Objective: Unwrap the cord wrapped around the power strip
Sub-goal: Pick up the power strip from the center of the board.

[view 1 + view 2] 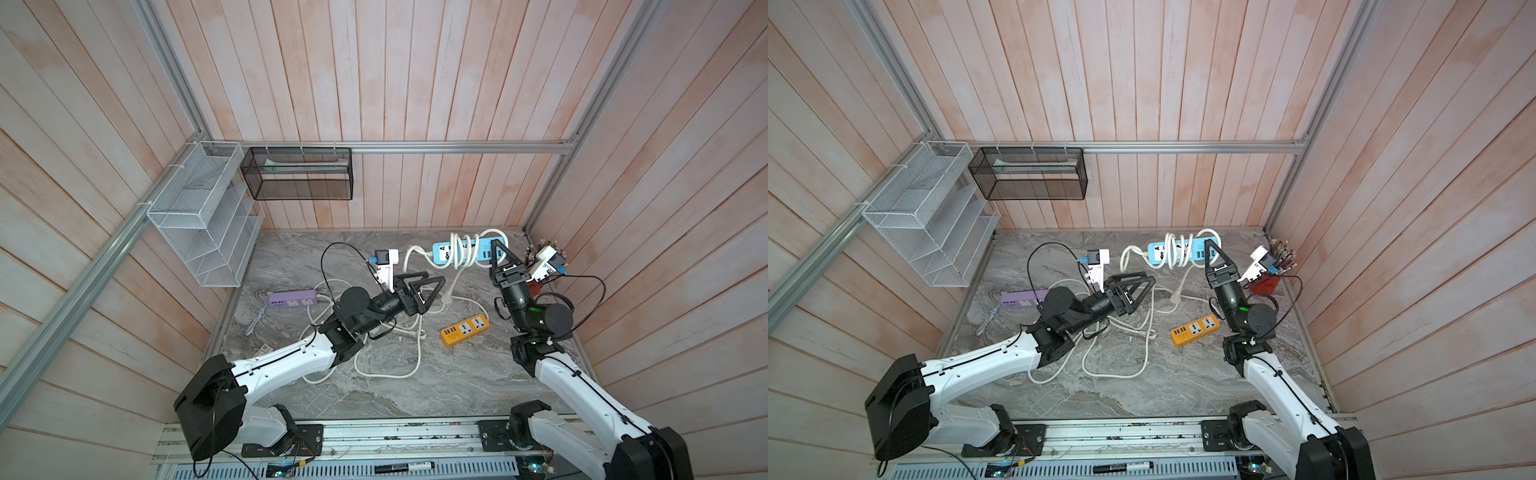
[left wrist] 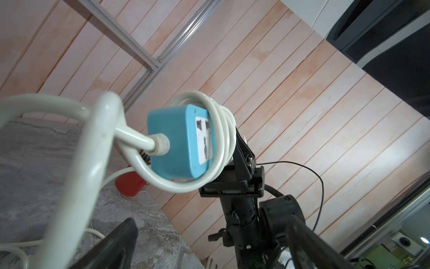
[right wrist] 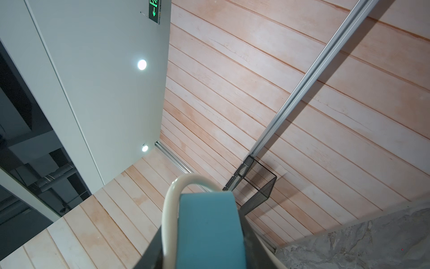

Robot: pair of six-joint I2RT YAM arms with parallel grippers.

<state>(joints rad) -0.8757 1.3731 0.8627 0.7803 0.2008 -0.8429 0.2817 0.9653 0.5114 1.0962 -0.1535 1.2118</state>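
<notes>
My right gripper [image 1: 497, 249] was clamped partway closed on one end of the blue power strip [image 1: 444, 252], holding it up off the marble table [image 1: 457, 374] near the back wall. The white cord [image 1: 462, 248] was looped several times around the strip's middle, its loose length trailing down onto the table. My left gripper [image 1: 435, 277] stood spread wide and empty, near that trailing cord.
</notes>
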